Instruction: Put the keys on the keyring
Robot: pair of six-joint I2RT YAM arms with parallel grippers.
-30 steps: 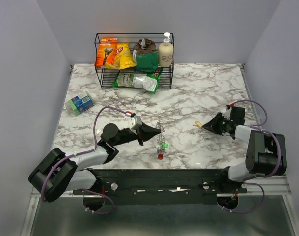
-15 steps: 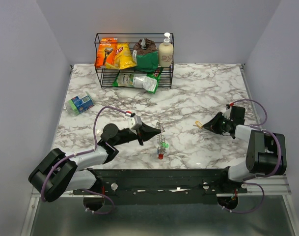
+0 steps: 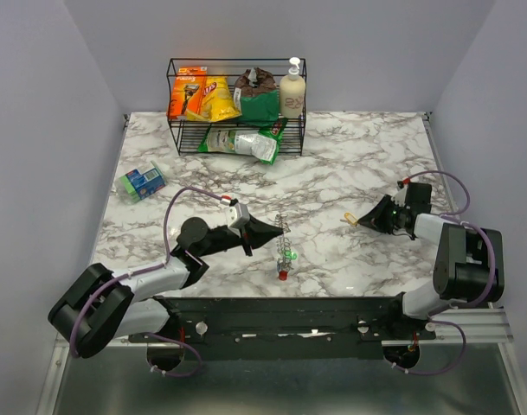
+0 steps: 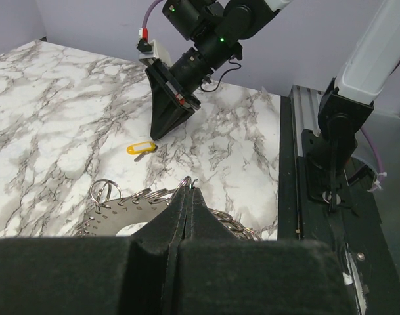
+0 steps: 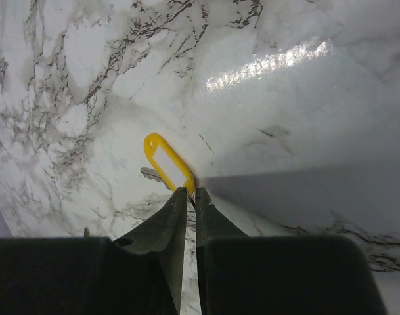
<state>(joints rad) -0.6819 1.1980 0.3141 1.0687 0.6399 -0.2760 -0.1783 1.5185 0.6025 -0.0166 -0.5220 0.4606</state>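
Note:
My left gripper point(image 3: 274, 230) is shut on the keyring point(image 3: 283, 232), a silvery coiled wire ring held upright at the table's front middle. A green key point(image 3: 285, 257) and a red key point(image 3: 282, 274) hang from its lower end. In the left wrist view the shut fingertips point(image 4: 188, 188) pinch the keyring point(image 4: 124, 199) at its top. My right gripper point(image 3: 361, 220) is at the right, its tips shut on the head end of a yellow key point(image 3: 350, 219) low at the table surface. The right wrist view shows the yellow key point(image 5: 167, 160) just beyond the fingertips point(image 5: 192, 192).
A black wire rack point(image 3: 236, 105) with packets and a soap bottle stands at the back. A blue-green box point(image 3: 141, 181) lies at the left. A black rail point(image 3: 280, 316) runs along the near edge. The right gripper also shows in the left wrist view point(image 4: 157, 134).
The right arm's wrist has shifted slightly up and back, with the yellow key staying at about the same spot. The left arm and the keyring have not moved.

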